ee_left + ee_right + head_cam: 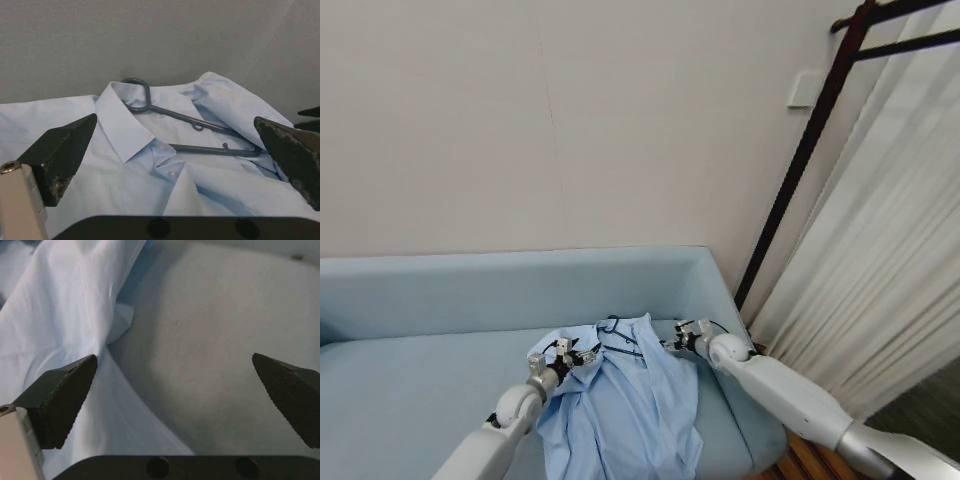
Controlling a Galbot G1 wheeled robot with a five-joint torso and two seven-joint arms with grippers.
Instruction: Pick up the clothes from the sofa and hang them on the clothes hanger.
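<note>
One light blue shirt [620, 400] lies on one pale blue sofa [420, 290], with one dark hanger [215, 148] tucked into its one collar [125, 135]; one small button [171, 173] can be counted below that collar. There are two grippers, the left gripper [577, 355] and the right gripper [674, 339], each with two dark jaws. Past the sofa's end stand one dark clothes rack [800, 160] with two crossbars [910, 45] at its top, one white curtain [880, 250] and one wall plate [803, 90]
</note>
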